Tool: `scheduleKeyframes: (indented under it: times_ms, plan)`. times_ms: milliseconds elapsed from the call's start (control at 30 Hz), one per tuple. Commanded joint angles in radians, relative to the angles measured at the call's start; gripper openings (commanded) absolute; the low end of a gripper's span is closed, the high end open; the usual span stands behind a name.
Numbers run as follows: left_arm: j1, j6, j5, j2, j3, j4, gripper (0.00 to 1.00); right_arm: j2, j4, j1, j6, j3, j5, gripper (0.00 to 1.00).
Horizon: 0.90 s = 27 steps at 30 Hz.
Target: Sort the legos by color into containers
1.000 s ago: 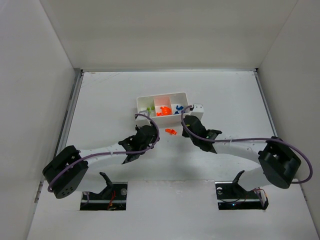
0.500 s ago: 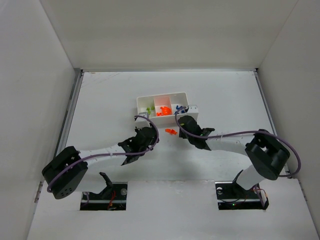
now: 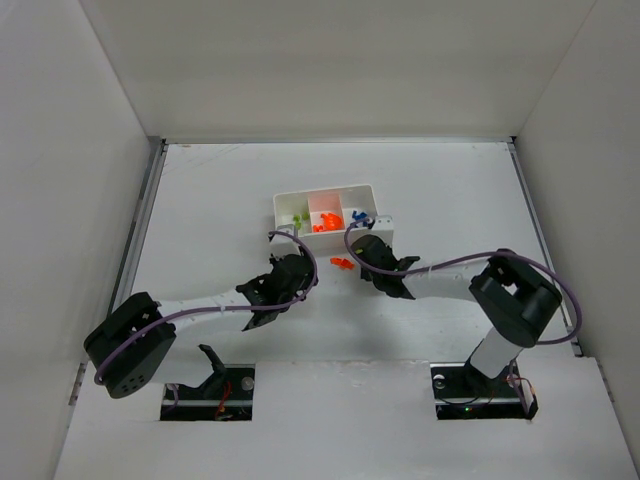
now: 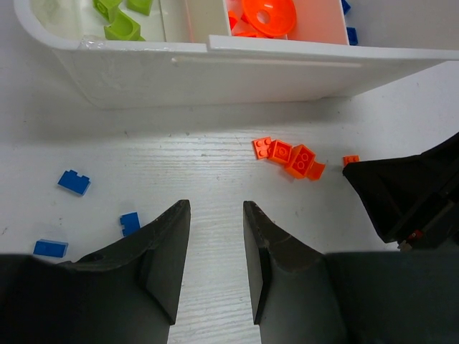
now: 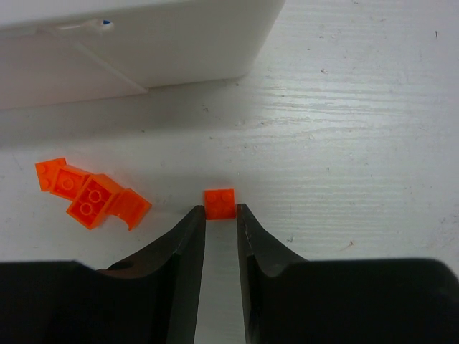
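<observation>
Pick step: right gripper (image 5: 221,215) fingers slightly apart, empty, tips at lone orange brick (image 5: 219,203), frame centre. Left gripper (image 4: 215,215) parted, empty, below white tray (image 4: 215,68). Next, probably: straddle brick, close, carry to the tray's orange compartment (image 4: 315,25).

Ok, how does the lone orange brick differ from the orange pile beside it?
The lone brick is one small square piece lying flat, just ahead of the right gripper; the pile is several pieces touching, some tilted, off to the side. Both are orange, on the table, outside the tray.
</observation>
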Motion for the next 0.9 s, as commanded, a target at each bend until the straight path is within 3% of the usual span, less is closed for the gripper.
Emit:
scheduleKeyframes:
  times_ms: [0,233,600,867]
  plan:
    - [0.009,0.001,-0.010,-0.017,-0.006,0.026,0.33,0.035,0.016,-0.006,0.024,0.017,0.006,0.28]
    - [0.020,0.001,-0.014,-0.032,-0.021,0.026,0.33,0.012,0.016,-0.004,0.039,0.000,0.021,0.19]
    - [0.014,0.001,-0.008,-0.023,-0.014,0.026,0.33,-0.200,-0.030,0.023,0.030,-0.021,0.043,0.18]
    - [-0.023,-0.004,-0.019,-0.016,0.005,0.025,0.33,-0.180,-0.014,0.039,-0.059,0.162,-0.026,0.18]
